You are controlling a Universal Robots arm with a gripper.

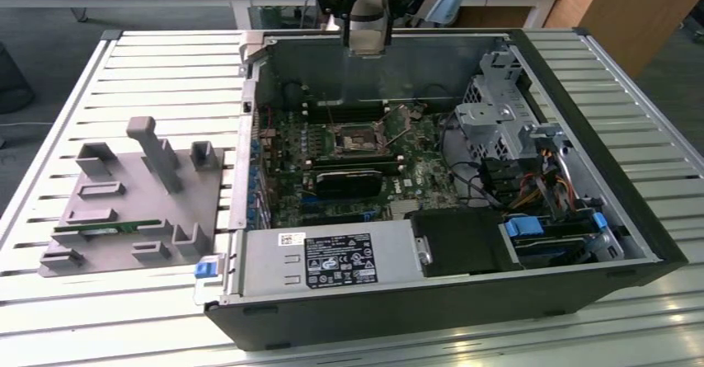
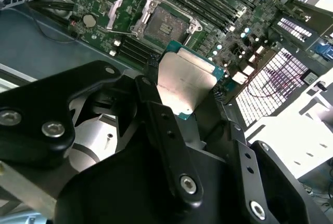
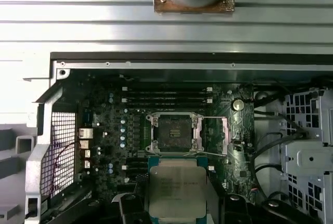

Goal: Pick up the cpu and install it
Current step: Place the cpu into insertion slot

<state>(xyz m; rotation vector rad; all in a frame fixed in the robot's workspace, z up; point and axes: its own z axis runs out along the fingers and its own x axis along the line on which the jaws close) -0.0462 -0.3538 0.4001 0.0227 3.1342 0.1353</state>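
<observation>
The cpu [image 2: 182, 73] is a flat square chip with a dull silver top and a green rim, and my gripper [image 2: 183, 91] is shut on it by two opposite edges. In the first wrist view the cpu [image 3: 176, 182] hangs just short of the open socket [image 3: 174, 133], whose metal frame is swung up. The socket [image 2: 158, 24] lies bare on the green motherboard [image 2: 104, 5]. In the exterior view my gripper [image 1: 365, 41] hovers high over the back wall of the open computer case [image 1: 440, 309], above the socket [image 1: 358, 140].
A grey plastic fixture [image 1: 132, 210] stands on the slatted table [image 1: 165, 70] at the exterior view's left, with a green memory stick [image 1: 99, 228] in it. Inside the case are a black block [image 1: 346, 181], a power supply [image 1: 330, 260], a drive cage [image 1: 495, 119] and cables [image 1: 539, 190].
</observation>
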